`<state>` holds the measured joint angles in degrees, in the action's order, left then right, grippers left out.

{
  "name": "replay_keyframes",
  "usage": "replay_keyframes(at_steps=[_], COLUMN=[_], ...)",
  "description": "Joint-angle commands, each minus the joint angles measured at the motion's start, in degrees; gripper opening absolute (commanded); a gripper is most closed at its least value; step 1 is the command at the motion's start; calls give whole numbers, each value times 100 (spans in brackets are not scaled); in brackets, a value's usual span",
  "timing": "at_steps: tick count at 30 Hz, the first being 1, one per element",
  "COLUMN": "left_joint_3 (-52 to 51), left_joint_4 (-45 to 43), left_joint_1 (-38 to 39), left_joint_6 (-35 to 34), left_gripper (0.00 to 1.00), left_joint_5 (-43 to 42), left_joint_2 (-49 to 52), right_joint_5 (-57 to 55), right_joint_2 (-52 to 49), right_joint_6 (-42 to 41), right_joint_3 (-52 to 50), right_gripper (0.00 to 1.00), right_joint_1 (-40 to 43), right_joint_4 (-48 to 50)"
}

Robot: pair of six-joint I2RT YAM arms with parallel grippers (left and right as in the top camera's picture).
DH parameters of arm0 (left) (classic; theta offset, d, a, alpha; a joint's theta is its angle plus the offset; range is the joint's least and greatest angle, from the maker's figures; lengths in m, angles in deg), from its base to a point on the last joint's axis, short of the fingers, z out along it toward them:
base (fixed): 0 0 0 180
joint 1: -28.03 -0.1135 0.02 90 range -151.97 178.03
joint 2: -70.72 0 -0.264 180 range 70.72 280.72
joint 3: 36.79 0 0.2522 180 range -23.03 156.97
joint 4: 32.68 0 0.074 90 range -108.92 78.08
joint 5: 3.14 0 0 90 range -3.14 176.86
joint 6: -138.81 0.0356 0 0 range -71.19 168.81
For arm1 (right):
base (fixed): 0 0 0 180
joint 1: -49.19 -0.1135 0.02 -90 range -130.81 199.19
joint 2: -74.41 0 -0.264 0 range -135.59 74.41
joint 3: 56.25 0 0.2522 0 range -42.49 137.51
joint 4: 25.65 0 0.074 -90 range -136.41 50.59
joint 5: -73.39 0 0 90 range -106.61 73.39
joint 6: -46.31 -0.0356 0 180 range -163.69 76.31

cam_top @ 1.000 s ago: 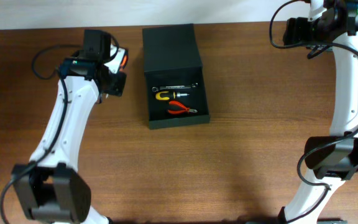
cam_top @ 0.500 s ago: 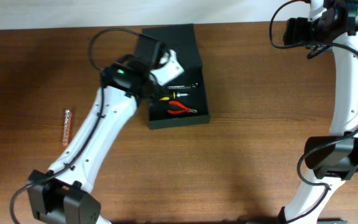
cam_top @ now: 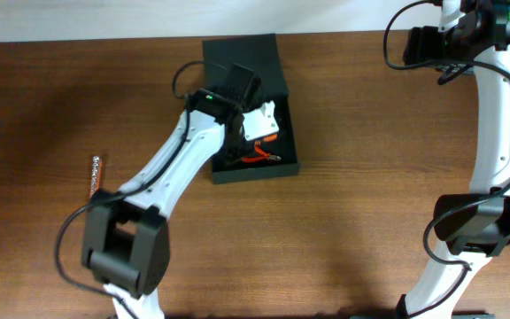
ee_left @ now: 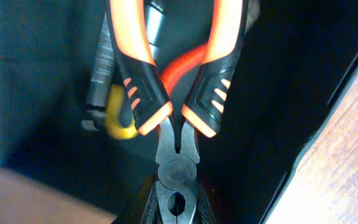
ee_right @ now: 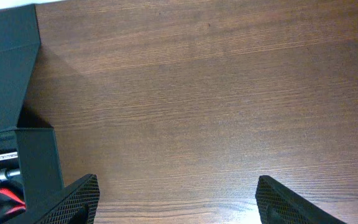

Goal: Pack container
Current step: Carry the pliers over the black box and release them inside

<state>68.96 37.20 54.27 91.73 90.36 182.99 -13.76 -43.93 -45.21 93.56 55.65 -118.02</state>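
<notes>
Swinging in from the left, the left gripper (ee_left: 176,206) now hovers over the box (cam_top: 242,53) at the table's (cam_top: 343,230) far edge, clamping pliers (ee_left: 178,168) for dropping in; right gripper (ee_right: 176,205) gapes empty.

Dark green-black, squarish container (cam_top: 257,171) lies open; flap lid (cam_top: 234,50) tilted back.

White arms (cam_top: 162,167), black joints (cam_top: 118,252)

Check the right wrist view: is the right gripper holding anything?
No, the right gripper stands wide open above the bare wooden table, with nothing between its jaws.
</notes>
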Motion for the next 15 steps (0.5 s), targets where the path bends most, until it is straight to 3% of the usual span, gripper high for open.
replay_keyframes(at_steps=[1, 9, 10, 12, 14, 15], left_joint_3=[-22, -22, -22, -22, -2, 33], left_joint_4=[186, 518, 511, 492, 452, 455], left_joint_1=[-13, -13, -13, -9, -9, -9], left_joint_6=[201, 310, 308, 306, 297, 243], left_gripper=[2, 2, 5, 16, 60, 72], left_joint_5=[-229, -573, -579, -575, -577, -577], left_joint_2=[223, 463, 463, 463, 461, 461], right_joint_5=[-55, -52, -52, -52, -52, -52], right_joint_2=[-11, -11, -11, -11, -11, -11], right_joint_6=[-44, -46, -46, -46, -46, -46], right_joint_3=[-13, -13, -13, -13, -13, -13], right_gripper=[80, 80, 80, 80, 80, 80], right_joint_1=[37, 37, 37, 37, 37, 37], right_joint_4=[-7, -4, -4, -7, -7, -7])
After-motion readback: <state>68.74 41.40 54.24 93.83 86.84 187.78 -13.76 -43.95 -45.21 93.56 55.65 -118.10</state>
